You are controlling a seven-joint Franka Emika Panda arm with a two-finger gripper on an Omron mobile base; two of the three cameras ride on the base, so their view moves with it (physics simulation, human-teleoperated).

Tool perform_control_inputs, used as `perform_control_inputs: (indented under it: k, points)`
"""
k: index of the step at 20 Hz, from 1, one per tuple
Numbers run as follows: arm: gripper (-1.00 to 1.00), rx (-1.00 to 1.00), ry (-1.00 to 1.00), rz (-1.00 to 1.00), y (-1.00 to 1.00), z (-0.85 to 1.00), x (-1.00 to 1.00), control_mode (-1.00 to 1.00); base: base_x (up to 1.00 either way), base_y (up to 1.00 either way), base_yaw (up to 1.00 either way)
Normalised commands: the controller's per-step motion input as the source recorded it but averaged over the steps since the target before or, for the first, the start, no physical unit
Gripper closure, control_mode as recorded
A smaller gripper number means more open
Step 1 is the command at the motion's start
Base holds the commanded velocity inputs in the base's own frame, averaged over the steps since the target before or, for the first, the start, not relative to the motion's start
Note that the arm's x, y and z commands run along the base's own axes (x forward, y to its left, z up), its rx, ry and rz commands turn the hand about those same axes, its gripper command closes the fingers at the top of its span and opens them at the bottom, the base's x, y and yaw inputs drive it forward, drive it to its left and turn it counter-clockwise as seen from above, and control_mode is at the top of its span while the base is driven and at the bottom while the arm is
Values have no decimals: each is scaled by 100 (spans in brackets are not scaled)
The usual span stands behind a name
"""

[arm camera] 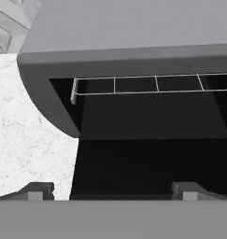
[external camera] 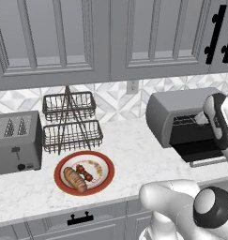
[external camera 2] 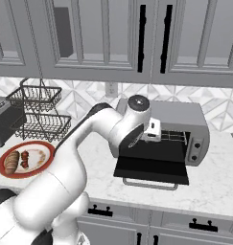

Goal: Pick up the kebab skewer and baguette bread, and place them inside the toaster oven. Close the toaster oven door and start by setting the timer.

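The toaster oven (external camera: 174,110) stands at the right of the counter. Its door (external camera 2: 151,168) lies folded down flat, silver handle toward the front. My gripper (external camera 2: 154,131) hovers at the left part of the oven mouth, over the lowered door, far right of the plate. In the hand view the gripper (arm camera: 112,191) is open, fingertips (arm camera: 38,190) wide apart with nothing between them. It faces the dark cavity and its wire rack (arm camera: 133,84). The baguette bread (external camera: 75,179) and the kebab skewer (external camera: 84,172) lie side by side on a red-rimmed plate (external camera: 59,180).
A grey four-slot toaster (external camera: 14,143) sits at the left. A two-tier wire basket stand (external camera: 71,122) is behind the plate by the tiled wall. Upper cabinets hang above. Bare marble counter (external camera: 129,154) lies between plate and oven.
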Motion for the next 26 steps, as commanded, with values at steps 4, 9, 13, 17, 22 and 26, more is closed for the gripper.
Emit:
perform_control_inputs:
  k: [4, 9, 13, 17, 22, 26]
  points:
    - [-100, 0, -31, 4, -70, -41, 20, -100, 0, 0, 0]
    - [-100, 0, -19, 2, -50, -28, 45, -100, 0, 0, 0]
    - [-100, 1, -6, 1, -28, -25, 52, -100, 0, 0, 0]
    - [-100, 0, -26, 2, -11, -20, 27, -100, 0, 0, 0]
    - [-100, 0, -24, 1, -9, -18, 14, -100, 0, 0, 0]
    - [-100, 0, -4, 0, -24, -1, 35, -100, 0, 0, 0]
